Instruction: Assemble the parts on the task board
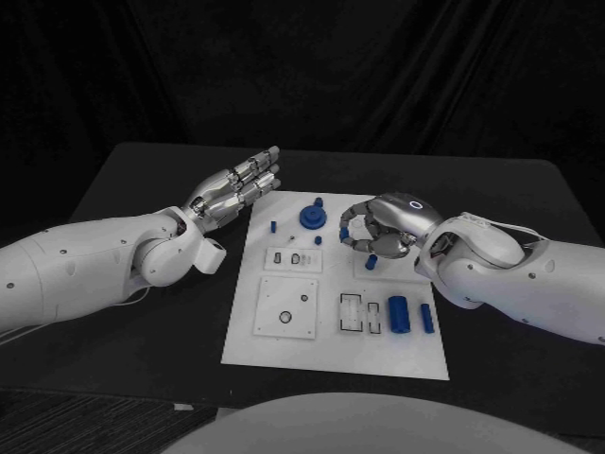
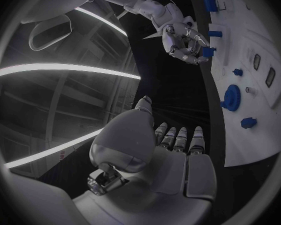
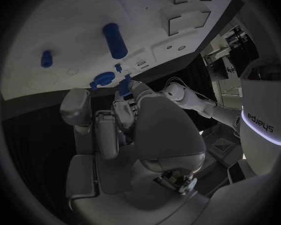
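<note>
Pinching a small blue peg (image 1: 371, 262) over the board (image 1: 333, 364), the right hand (image 1: 379, 227) is working early on, the left hand (image 1: 237, 187) hovering flat and empty, several parts lying loose.

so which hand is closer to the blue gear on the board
Right. The right hand hovers just beside the blue gear, over the board. The left hand sits off the board's edge, fingers out flat, a bit farther from it.

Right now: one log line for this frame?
left hand: open, off board's left edge | right hand: pinching small blue part above board | gear: on board
</note>
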Controlling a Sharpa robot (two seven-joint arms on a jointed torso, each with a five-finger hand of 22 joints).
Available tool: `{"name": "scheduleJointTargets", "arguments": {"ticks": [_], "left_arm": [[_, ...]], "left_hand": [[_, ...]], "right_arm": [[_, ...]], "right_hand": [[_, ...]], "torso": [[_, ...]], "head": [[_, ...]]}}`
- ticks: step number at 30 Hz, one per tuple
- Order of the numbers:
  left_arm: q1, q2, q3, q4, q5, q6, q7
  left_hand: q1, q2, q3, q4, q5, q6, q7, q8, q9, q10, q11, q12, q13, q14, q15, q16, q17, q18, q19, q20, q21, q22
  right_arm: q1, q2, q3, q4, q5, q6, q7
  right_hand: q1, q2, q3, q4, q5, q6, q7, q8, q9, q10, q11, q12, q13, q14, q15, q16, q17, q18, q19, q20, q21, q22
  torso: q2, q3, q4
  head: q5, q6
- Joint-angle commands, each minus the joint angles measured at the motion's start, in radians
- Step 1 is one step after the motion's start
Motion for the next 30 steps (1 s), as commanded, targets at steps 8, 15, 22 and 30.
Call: {"name": "scheduleJointTargets", "arguments": {"ticks": [8, 15, 22, 30], "left_arm": [[-0.002, 0.012, 0.001, -0.004, 0.000, 0.010, 0.010], [-0.003, 0.017, 0.001, -0.007, 0.000, 0.012, 0.010], [-0.003, 0.017, 0.001, -0.006, 0.000, 0.011, 0.010], [-0.004, 0.020, 0.001, -0.007, 0.000, 0.012, 0.010]], "left_hand": [[0.009, 0.008, 0.005, -0.009, 0.012, 0.005, 0.005, 0.003, 0.001, 0.000, -0.010, -0.007, -0.002, 0.000, 0.006, -0.004, -0.002, 0.006, 0.001, 0.005, -0.003, -0.001], [0.011, 0.013, 0.007, -0.013, 0.021, 0.004, 0.008, 0.003, 0.001, 0.000, -0.011, -0.007, -0.002, 0.000, 0.006, -0.004, -0.002, 0.006, 0.001, 0.005, -0.003, -0.001], [0.011, 0.014, 0.008, -0.014, 0.025, 0.004, 0.009, 0.003, 0.001, 0.000, -0.012, -0.007, -0.002, 0.000, 0.006, -0.004, -0.002, 0.007, 0.001, 0.005, -0.003, -0.001], [0.011, 0.015, 0.009, -0.016, 0.030, 0.004, 0.009, 0.003, 0.001, 0.000, -0.012, -0.007, -0.002, 0.000, 0.006, -0.004, -0.002, 0.007, 0.001, 0.006, -0.003, -0.001]], "right_arm": [[-0.032, 0.068, 0.001, -0.070, -0.001, 0.052, -0.023], [-0.044, 0.094, 0.001, -0.091, -0.001, 0.055, -0.019], [-0.047, 0.102, 0.001, -0.092, -0.001, 0.056, -0.019], [-0.048, 0.107, 0.001, -0.085, -0.001, 0.048, -0.016]], "right_hand": [[-0.002, -0.008, 0.006, -0.002, -0.003, 0.004, 0.005, -0.002, -0.002, 0.113, -0.006, 0.409, 0.379, 0.073, -0.002, 0.000, 0.170, 0.012, 0.004, 0.000, -0.011, 0.135], [-0.004, -0.010, 0.006, -0.001, -0.004, 0.004, 0.007, -0.004, -0.004, 0.113, -0.004, 0.409, 0.379, 0.073, -0.001, -0.001, 0.169, 0.012, 0.003, 0.001, -0.014, 0.134], [-0.006, -0.011, 0.007, 0.000, -0.004, 0.004, 0.008, -0.006, -0.006, 0.113, -0.003, 0.409, 0.379, 0.074, 0.000, 0.001, 0.173, 0.012, 0.004, 0.001, -0.012, 0.135], [-0.007, -0.011, 0.007, 0.000, -0.004, 0.004, 0.009, -0.006, -0.007, 0.113, -0.003, 0.409, 0.379, 0.075, 0.000, 0.003, 0.175, 0.011, 0.005, 0.002, -0.007, 0.136]], "torso": [[0.002, 0.0000, 0.0003], [0.001, 0.0002, -0.0010], [0.001, -0.0011, -0.0030], [0.001, -0.0006, -0.0021]], "head": [[-0.001, 0.000], [0.002, 0.000], [0.004, 0.000], [0.003, 0.000]]}}
